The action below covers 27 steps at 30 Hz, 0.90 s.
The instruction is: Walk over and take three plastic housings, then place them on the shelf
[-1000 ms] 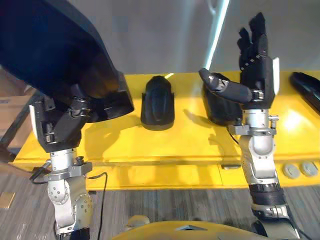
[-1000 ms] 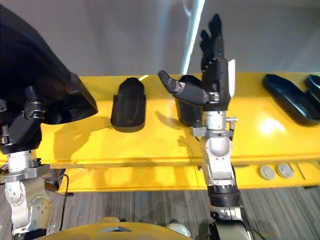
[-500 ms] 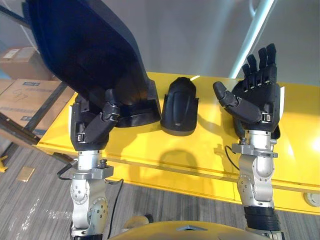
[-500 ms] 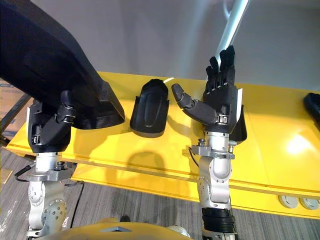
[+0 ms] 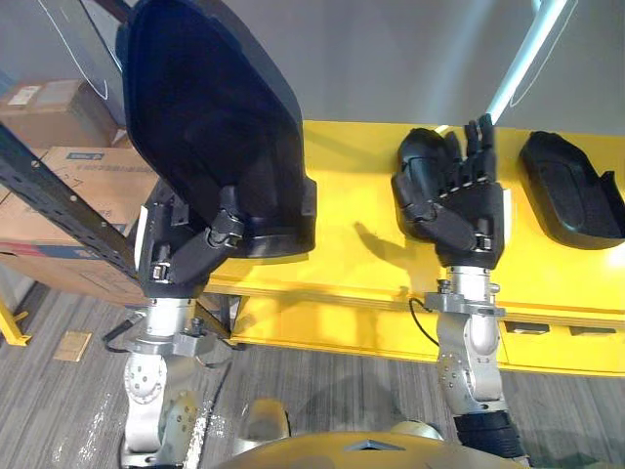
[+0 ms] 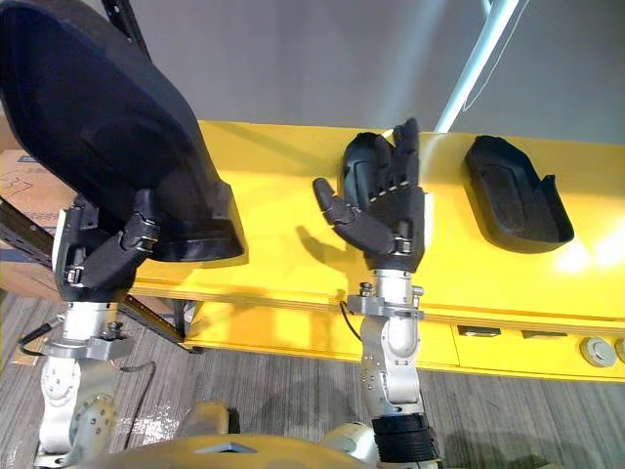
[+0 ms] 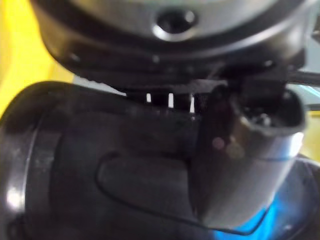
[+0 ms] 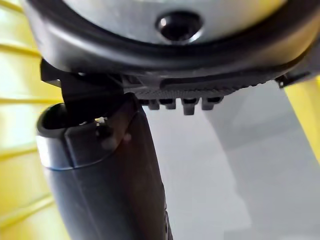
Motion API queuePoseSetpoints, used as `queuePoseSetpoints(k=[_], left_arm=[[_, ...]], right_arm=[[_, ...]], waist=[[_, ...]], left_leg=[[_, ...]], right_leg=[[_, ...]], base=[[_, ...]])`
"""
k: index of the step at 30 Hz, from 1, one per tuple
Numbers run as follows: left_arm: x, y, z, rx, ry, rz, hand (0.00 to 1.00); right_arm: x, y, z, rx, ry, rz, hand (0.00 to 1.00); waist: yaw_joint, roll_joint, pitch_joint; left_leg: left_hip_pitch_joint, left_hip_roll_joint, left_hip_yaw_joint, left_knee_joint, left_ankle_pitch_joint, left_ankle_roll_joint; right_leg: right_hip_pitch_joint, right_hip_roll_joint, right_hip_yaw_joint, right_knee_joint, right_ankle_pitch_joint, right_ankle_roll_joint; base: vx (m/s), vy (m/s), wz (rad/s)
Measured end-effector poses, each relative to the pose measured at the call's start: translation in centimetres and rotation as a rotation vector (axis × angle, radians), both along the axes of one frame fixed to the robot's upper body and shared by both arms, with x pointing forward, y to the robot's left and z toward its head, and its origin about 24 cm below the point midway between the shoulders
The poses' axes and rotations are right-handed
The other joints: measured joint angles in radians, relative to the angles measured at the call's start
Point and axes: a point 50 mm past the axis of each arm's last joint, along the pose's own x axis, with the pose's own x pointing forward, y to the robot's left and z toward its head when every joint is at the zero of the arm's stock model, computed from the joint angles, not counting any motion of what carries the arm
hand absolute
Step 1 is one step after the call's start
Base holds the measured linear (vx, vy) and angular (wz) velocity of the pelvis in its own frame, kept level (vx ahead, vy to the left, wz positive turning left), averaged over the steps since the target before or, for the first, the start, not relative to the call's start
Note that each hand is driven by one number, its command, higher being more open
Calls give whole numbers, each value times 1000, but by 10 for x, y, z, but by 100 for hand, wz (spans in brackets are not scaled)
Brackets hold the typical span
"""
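Left hand has one housing, right hand is free, two more housings on the table.

Left hand [image 5: 181, 264] is curled round the bottom lip of the large housing [image 5: 205, 117], which stands tall above the wrist, lifted off the yellow table [image 5: 342, 176]. Right hand [image 6: 391, 215] is raised with fingers straight, palm empty, just in front of the small housing [image 6: 356, 166] lying on the table. A third housing [image 6: 513, 195] lies further right, apart from it. Handling guess: thin moulded shells, stiff, light and smooth, so likely slippy, and top-heavy when held by one edge like the big one. For the small one I'd pinch a side wall or the open-end rim, thumb inside, not the glossy domed back. Dark rack frame [image 5: 59, 195] and cardboard boxes [image 5: 78, 171] sit to the left.
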Motion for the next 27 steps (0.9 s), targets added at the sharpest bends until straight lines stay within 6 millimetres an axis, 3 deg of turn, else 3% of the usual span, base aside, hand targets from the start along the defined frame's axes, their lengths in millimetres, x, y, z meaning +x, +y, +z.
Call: queuePoseSetpoints(k=[2, 5, 6, 7, 12, 17, 21, 27], left_arm=[[8, -2, 11, -44, -57, -12, 0], [13, -6, 15, -55, -74, -9, 0], [13, -7, 14, -65, -63, 0, 0], [14, -11, 12, -61, -44, 11, 0], [19, -24, 2, -15, 53, 29, 0], [26, -21, -11, -29, 171, 60, 0], [53, -2, -44, -8, 385, 190, 0], [84, 30, -35, -38, 403, 325, 0]], right_arm=[[-2, -3, 2, -26, -8, -23, 100], [-5, -5, -3, -28, 14, -32, 100], [-5, -6, -2, -31, 11, -33, 100], [-4, -9, -2, -27, 12, -27, 100], [-4, -14, -2, -34, 23, -24, 100], [-3, -18, 1, -135, 31, -17, 100], [-3, -20, 1, -161, 50, 3, 100], [-1, -21, -1, -209, 84, 53, 100]], waist=[[-11, 0, 0], [-35, 6, -3], [-48, 7, -4], [-53, 10, -4], [-60, 28, -12], [-68, 39, -15], [-88, 46, -14], [-109, 48, 7]], left_leg=[[27, -52, 2, -89, 55, 26], [33, -65, -1, -127, 83, 39], [26, -64, -1, -130, 90, 36], [23, -63, 0, -137, 99, 31], [29, -29, 2, -214, 158, -5], [66, -9, 22, -329, 224, -25], [81, -13, 68, -390, 257, -22], [98, -17, 84, -404, 263, -21]], right_leg=[[0, 25, 9, 2, -61, -11], [8, 75, 46, -36, -105, -31], [26, 97, 75, -92, -95, -29], [36, 111, 81, -128, -71, -8], [19, 159, 86, -154, -55, -13], [-9, 189, 107, -152, -43, -17], [-62, 190, 152, -132, -37, -17], [-68, 188, 171, -119, -38, -18]], base=[[-32, 163, 13], [-40, 33, 10], [-57, -33, -6], [-77, -43, -6], [-77, -84, -4], [-38, -75, -14], [-25, 8, -25], [-5, 13, -9]])
